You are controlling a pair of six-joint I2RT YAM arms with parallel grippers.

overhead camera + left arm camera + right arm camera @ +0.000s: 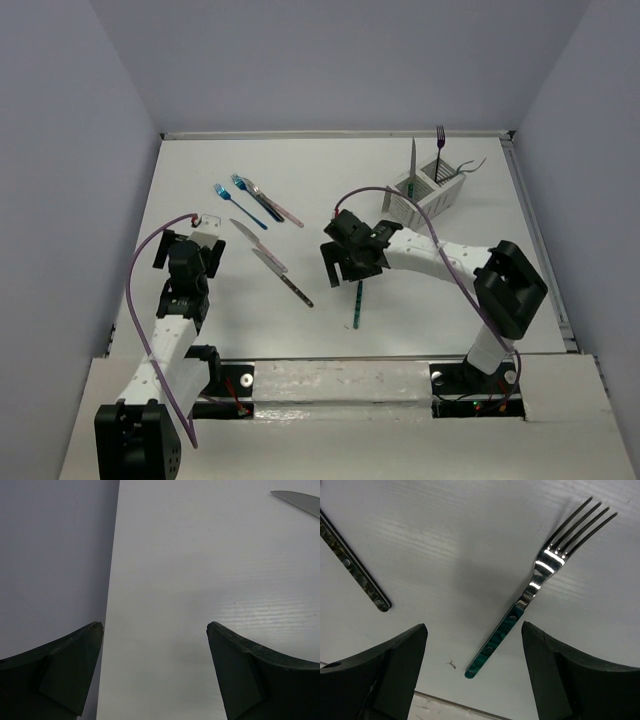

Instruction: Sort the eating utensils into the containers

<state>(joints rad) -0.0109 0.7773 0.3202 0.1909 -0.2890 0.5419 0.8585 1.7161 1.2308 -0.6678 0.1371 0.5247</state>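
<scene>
Eating utensils (270,262): several lie loose on the desk (450,290), most scattered left of centre towards the far edge.
Teal fork (530,595): lies flat near the middle of the near edge, with its handle end closest to that edge and its tines pointing away. Small round rivets run along the handle.
My right gripper (472,630): my fingers are spread apart and hold nothing. I hover over the teal fork, and its handle end shows in the gap between them.
Dark handle (357,567): lies aslant to the left of the teal fork, apart from it.
Caddy (425,195): white and slatted, near the far right corner. A knife (413,158) and a purple fork (440,148) stand upright in it. Another piece leans out over its right side.
My left gripper (155,627): my fingers are wide apart with only bare desk between them, by the left edge where the wall meets the desk.
Serrated blade (300,501): only its tip shows, ahead and to the right of my left gripper.
</scene>
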